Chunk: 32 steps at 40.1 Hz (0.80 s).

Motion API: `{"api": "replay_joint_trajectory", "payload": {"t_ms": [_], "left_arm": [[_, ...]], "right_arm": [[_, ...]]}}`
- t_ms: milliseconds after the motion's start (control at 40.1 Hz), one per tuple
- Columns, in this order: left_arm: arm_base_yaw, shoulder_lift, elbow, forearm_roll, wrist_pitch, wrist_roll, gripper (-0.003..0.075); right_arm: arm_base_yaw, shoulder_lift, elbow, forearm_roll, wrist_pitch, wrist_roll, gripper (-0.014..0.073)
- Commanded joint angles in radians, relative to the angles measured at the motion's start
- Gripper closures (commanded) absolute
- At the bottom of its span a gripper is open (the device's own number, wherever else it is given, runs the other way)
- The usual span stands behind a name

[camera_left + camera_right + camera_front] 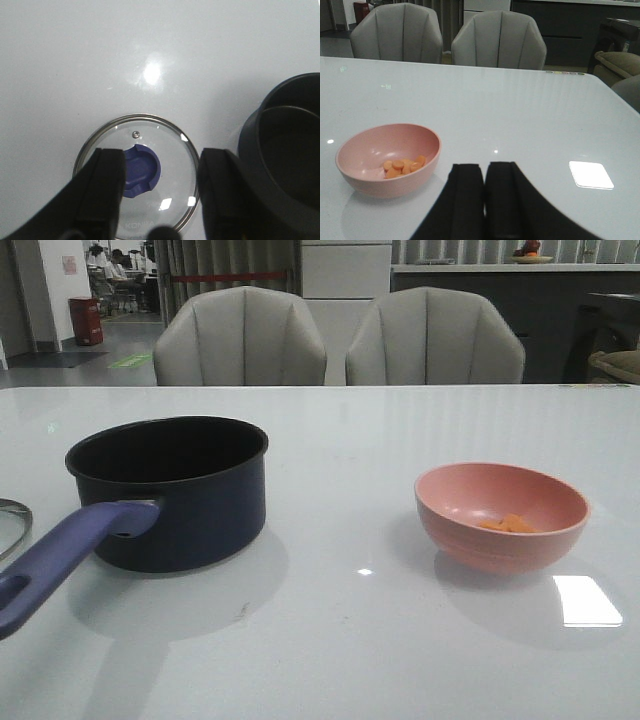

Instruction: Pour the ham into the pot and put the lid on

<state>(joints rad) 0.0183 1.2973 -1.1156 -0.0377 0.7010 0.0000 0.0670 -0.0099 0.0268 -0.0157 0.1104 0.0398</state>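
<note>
Left gripper (160, 200) is half open above the lid (137, 176) at lower centre, right gripper (484, 200) sits pinched together empty; risk: ham (402, 167), lower left in pink bowl (355, 176), spills short of the pot (190, 510) standing well apart.

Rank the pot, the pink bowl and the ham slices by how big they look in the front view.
1. Pot, clearly largest.
2. Pink bowl, at about the same depth on the table, so the ranking is fair.
3. Ham slices, a small orange cluster inside the bowl.
</note>
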Motion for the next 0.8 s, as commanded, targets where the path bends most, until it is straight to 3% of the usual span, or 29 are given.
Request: {"api": "replay_joint_trajectory", "payload": {"t_ms": [0,200,524,774], "left_arm": [[-0.047,-0.136,0.085,0.018,-0.162,0.000,0.0374],[-0.145,-0.394,0.286,0.018,-0.285,0.000,0.0389],[-0.164,-0.811,0.478,-0.008,-0.295,-0.006,0.0389],[-0.264,-0.994,0.625,0.045,-0.295,-0.006,0.0389]], "right_arm": [[-0.006,-0.021,-0.005,-0.012,-0.084,-0.006,0.0433],[-0.006,-0.021,-0.005,-0.012,-0.084,-0.006,0.0433],[-0.006,-0.020,-0.005,-0.012,-0.084,-0.006,0.0433],[-0.006,-0.020,-0.005,-0.012,-0.084,-0.006,0.0433]]}}
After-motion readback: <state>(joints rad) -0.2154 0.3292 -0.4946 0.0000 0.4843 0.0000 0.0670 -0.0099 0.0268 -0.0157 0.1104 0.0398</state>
